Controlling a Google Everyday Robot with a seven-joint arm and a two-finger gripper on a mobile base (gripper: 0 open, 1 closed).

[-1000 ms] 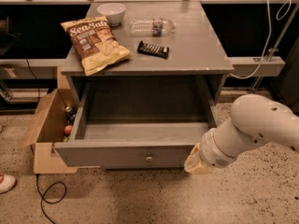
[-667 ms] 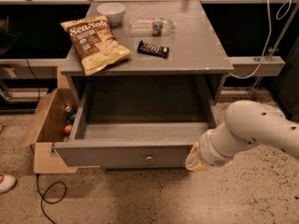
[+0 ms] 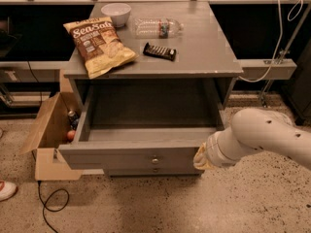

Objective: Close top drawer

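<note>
The top drawer (image 3: pixel 131 155) of the grey cabinet is pulled far out, and its deep box shows empty. Its front panel carries a small round metal knob (image 3: pixel 155 160) at the centre. My white arm (image 3: pixel 265 136) reaches in from the right. My gripper (image 3: pixel 200 156) is at the right end of the drawer's front panel, right against it, and its tan wrist end covers the fingers.
On the cabinet top (image 3: pixel 209 47) lie a chip bag (image 3: pixel 98 43), a white bowl (image 3: pixel 115 12), a plastic bottle (image 3: pixel 158 27) and a dark snack bar (image 3: pixel 159 51). An open cardboard box (image 3: pixel 48 135) stands on the floor at the left. A cable (image 3: pixel 48 210) lies beside it.
My arm has shifted a little forward, against the drawer's right front corner. The drawer has gone in a little, but still stands open.
</note>
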